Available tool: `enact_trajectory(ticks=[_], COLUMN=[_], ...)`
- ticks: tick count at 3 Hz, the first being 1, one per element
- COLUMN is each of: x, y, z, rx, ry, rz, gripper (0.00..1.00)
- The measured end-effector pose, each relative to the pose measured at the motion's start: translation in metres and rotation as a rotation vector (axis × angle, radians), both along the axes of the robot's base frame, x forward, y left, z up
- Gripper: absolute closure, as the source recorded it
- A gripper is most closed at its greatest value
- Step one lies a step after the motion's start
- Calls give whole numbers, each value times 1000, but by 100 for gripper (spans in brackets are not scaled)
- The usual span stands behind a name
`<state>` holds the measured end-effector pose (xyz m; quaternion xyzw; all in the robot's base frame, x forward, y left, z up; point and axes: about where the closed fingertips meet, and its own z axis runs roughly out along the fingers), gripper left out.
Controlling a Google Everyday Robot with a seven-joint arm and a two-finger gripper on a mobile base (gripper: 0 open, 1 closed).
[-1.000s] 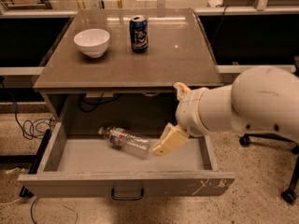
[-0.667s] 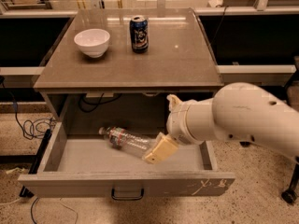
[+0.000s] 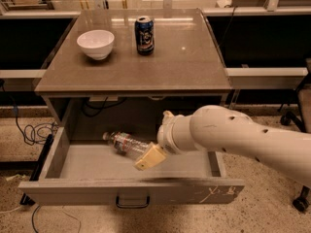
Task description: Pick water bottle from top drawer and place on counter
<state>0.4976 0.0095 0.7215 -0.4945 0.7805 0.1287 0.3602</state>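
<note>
1. Camera view, far left: loose black cables (image 3: 28,132) lie on the floor outside the top drawer (image 3: 52,155). The drawer stands pulled out below the cabinet, and the cables are out of the way of the work.
2. On the counter (image 3: 194,62), a white bowl (image 3: 95,43) sits at the left rear. A dark blue can (image 3: 144,35) stands just to its right. Setting down to the right of the can would keep clear of both.
3. The water bottle (image 3: 124,143) lies on its side on the drawer floor, left of centre, with its cap toward the left rear. It has kept that spot over the last second and is not lifted.
4. The gripper (image 3: 149,157) has swung leftward across the drawer in the last second and now sits at the bottle's right end, touching or overlapping it. It is wide open and not yet holding the bottle. The approach looks nearly done, so closing on the bottle is likely the next step.
5. The white arm (image 3: 233,135) reaches in from the right over the drawer's right half. The counter's front edge hangs above the drawer's rear, so lifting will probably mean drawing forward before rising.
6. At the far right, a chair base (image 3: 301,200) stands on the floor, well apart.
</note>
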Motion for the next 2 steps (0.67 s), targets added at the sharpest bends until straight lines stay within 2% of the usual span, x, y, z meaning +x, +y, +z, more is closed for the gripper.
enact_trajectory(ticks=[2], x=[10], y=[19], z=[-16], rx=[-19], ry=[2], rz=[29], gripper=[0])
